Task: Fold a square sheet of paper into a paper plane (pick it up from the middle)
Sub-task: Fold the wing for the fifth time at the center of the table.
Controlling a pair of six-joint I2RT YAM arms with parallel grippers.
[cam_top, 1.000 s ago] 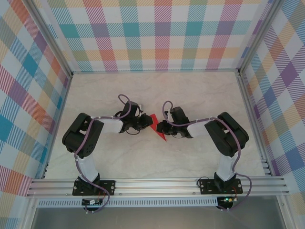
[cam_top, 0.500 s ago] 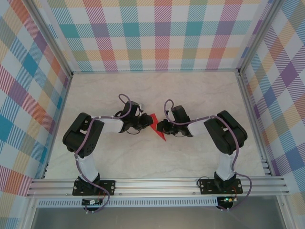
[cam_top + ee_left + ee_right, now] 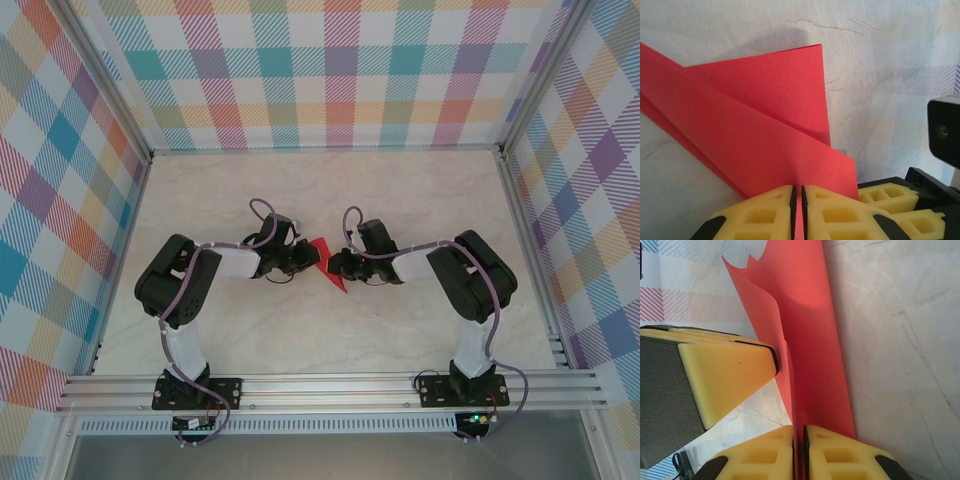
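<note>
The square sheet of paper (image 3: 322, 256) is not flat. We see it as a narrow red shape with folded layers, in the middle of the bench (image 3: 400, 200), between the two hands. In the left wrist view two layers overlap, and a shadow lies on the marble surface behind them. From this we judge that the paper is lifted a little and stands on its edge, but we cannot tell how high.

The left hand (image 3: 306, 262) is pressed together, and its yellow pads (image 3: 765, 210) pinch the red edge between them. The right hand (image 3: 338, 267) is also pressed together on the paper, from the opposite side. In its wrist view the sheet goes down between its pads (image 3: 830, 455). One finger (image 3: 725, 375) of the left hand stands just beside, with its tip against the same sheet as far as we can tell.

We think the hands grip so near to each other because thin paper bends easily. With two close grips the part between them is stiff, and a crease can be formed there. The folding looks unfinished to us, since we see no clear nose or wings.

The left arm (image 3: 180, 290) and the right arm (image 3: 470, 285) reach inward from the near edge. Checked walls (image 3: 330, 70) stand around the bench.
</note>
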